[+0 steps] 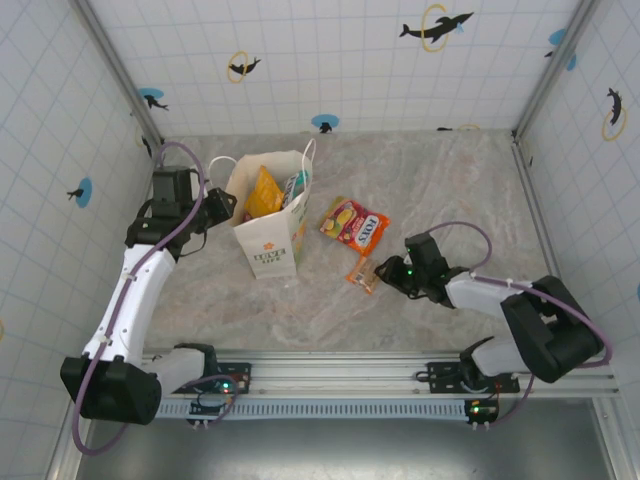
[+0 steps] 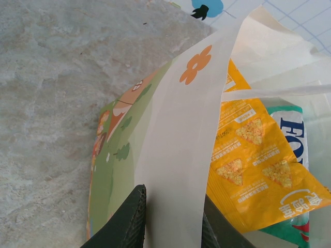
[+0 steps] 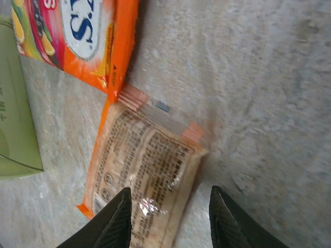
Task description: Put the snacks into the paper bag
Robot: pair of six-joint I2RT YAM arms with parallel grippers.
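The white paper bag (image 1: 270, 245) stands open on the tabletop (image 1: 450, 180) with a yellow snack packet (image 1: 263, 193) and a green-and-white packet (image 1: 296, 186) inside. The left gripper (image 1: 222, 205) is pinching its left wall. To the bag's right lie a large orange packet (image 1: 355, 226) and a small orange-edged packet (image 1: 362, 272) — the right gripper (image 1: 383, 272) hangs low at the small one's end, fingers spread to either side of it.
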